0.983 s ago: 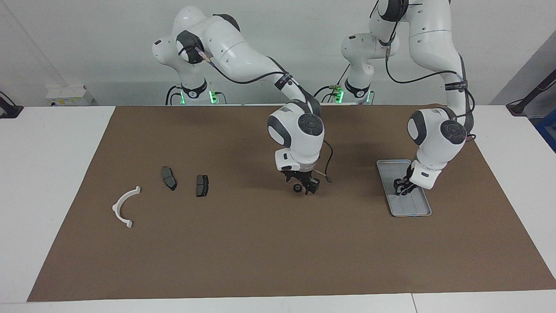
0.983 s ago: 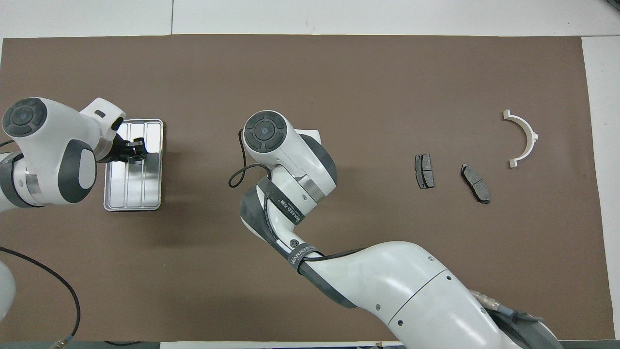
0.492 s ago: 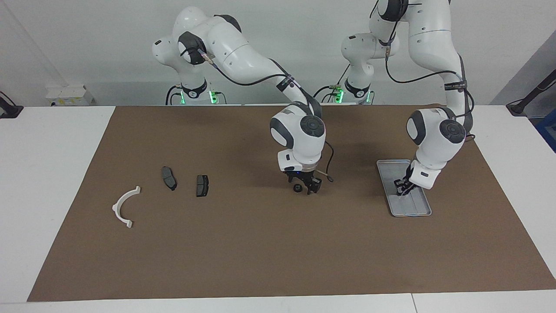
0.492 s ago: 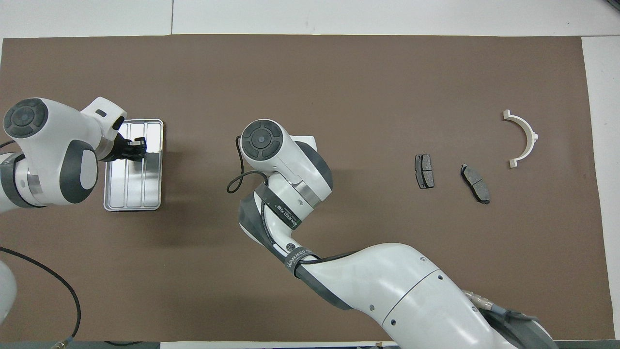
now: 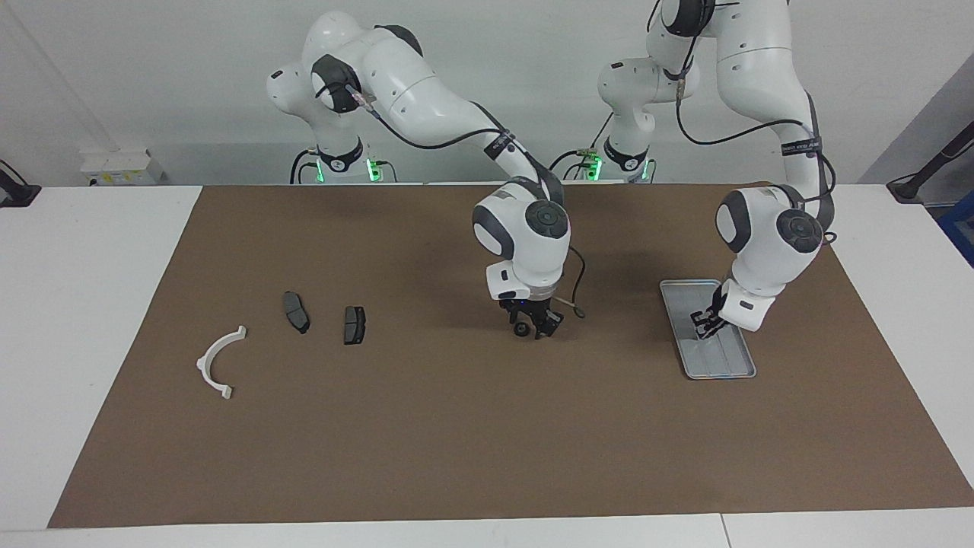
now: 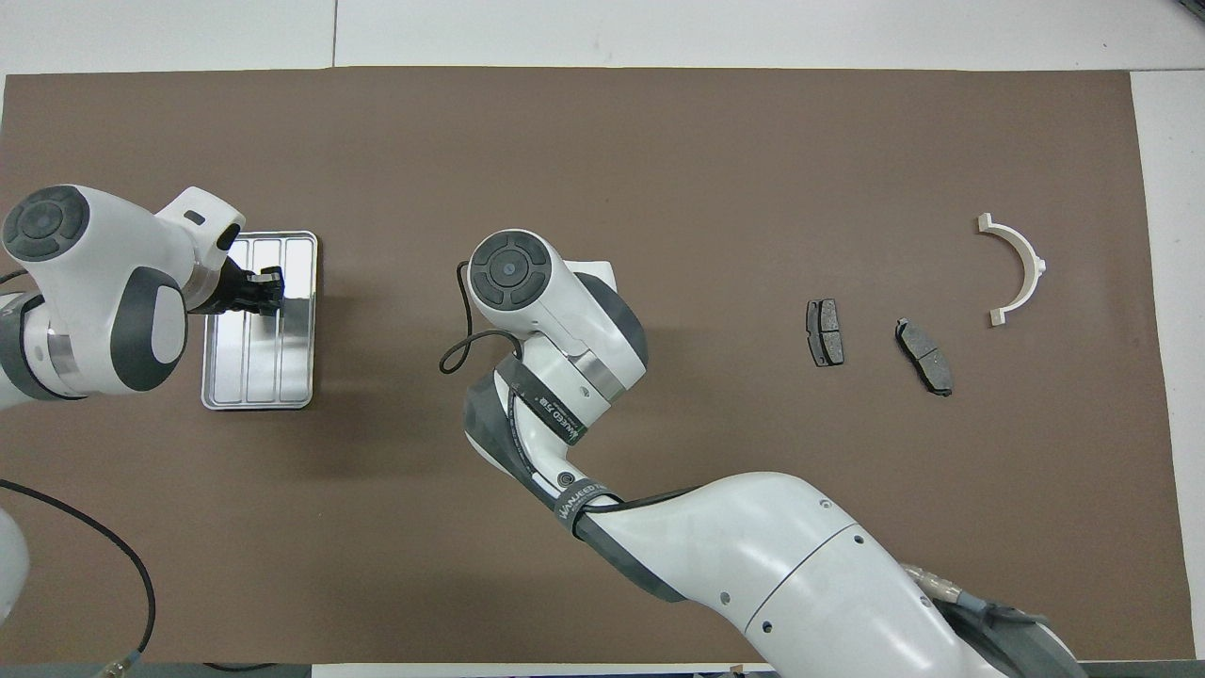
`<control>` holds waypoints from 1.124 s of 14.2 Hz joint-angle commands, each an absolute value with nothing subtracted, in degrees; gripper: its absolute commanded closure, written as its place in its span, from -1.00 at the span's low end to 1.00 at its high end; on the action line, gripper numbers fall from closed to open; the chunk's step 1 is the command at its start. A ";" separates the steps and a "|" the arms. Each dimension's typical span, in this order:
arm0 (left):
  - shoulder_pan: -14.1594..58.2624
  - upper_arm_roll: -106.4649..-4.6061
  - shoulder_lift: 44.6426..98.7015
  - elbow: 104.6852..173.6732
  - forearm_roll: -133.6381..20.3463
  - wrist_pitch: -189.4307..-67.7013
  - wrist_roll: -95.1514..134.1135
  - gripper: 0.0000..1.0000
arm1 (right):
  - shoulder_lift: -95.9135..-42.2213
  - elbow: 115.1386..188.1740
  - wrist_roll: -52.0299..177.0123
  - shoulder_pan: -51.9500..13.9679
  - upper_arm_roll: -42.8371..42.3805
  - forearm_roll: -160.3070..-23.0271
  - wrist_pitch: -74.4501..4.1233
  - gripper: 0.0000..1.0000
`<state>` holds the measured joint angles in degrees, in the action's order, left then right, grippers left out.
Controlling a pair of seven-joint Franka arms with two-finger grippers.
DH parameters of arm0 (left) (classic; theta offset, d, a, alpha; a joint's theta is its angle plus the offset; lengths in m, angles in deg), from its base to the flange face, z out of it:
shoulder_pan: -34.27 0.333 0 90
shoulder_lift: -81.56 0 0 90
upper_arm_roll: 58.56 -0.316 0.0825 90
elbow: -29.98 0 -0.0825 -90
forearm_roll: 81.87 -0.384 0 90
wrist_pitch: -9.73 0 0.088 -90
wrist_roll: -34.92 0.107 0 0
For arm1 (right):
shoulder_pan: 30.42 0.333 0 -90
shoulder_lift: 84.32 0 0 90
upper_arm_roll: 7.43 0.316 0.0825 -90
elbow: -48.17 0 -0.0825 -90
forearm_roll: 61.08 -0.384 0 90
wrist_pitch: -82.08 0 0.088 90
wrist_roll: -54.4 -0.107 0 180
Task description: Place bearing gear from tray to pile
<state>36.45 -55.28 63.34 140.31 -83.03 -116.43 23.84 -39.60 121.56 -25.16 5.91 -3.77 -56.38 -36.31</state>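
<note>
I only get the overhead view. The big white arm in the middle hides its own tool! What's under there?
Observer: The right tool hangs low over the middle of the brown mat, with a small black round part right at its tip.
Child: Is it holding that?
Observer: I cannot tell. The part looks to be down at mat level, beside the tool.
Child: And the other tool, is it high above the silver ribbed metal tray?
Observer: No, the left tool is down inside the tray, shut, with its tip close to the tray's floor.
</note>
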 commanded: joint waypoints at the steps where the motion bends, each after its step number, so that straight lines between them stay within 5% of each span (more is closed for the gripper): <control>1: 35.59 -55.66 67.40 138.70 -82.49 -109.46 22.71 1.00 | -39.58 122.44 -23.38 5.27 -3.74 -57.12 -37.45 -0.08; 4: 34.80 -55.22 68.37 138.79 -82.40 -108.75 18.93 1.00 | -39.50 122.44 -23.03 5.18 -3.74 -57.12 -37.54 0.23; 7: 33.66 -55.22 68.37 138.79 -82.40 -109.01 16.30 1.00 | -39.50 122.35 -22.85 5.09 -3.74 -56.95 -37.45 1.00; 10: 31.99 -55.31 68.37 138.61 -82.48 -109.01 12.96 1.00 | -39.84 121.56 -21.98 4.22 -3.82 -57.03 -35.61 1.00; 16: 23.40 -55.31 68.02 137.82 -82.49 -109.97 -0.10 1.00 | -49.05 115.76 1.78 -4.90 -3.39 -58.79 -15.33 1.00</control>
<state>28.61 -54.58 67.81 138.05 -82.79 -109.60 6.40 -44.18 115.53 -8.47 -0.63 -4.26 -57.06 -20.34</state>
